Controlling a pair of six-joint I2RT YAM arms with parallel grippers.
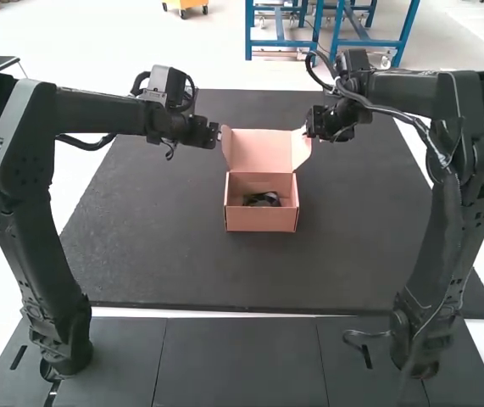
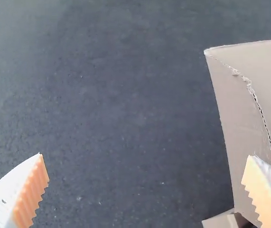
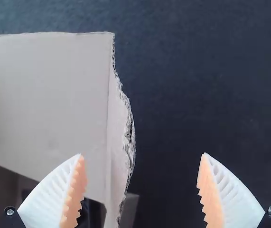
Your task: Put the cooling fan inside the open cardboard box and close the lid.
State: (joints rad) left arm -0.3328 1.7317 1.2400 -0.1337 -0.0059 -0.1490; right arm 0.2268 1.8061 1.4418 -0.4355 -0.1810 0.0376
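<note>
2 things sit on the dark, grainy rubber mat [image 1: 140,220] that covers the surface: the cardboard box [image 1: 261,216] and, inside it, the cooling fan [image 1: 263,200]. We see the fan as a black, rounded shape lying low on the box floor; we cannot tell which way it faces. The box is small, plain pink and smooth-walled, and stands near the middle of the mat. Its lid [image 1: 263,149] stands upright along the far wall, long edge running left to right, with 2 side flaps, one at each corner.

The left gripper [image 1: 217,136] hangs just beside the lid's left edge, its white ribbed fingers [image 2: 28,194] with orange pads spread wide and holding nothing. The right gripper [image 1: 311,125] hangs at the lid's right edge, about half open and empty. In the right wrist view the lid's ragged, corrugated edge runs up between its fingers [image 3: 64,194].
</note>
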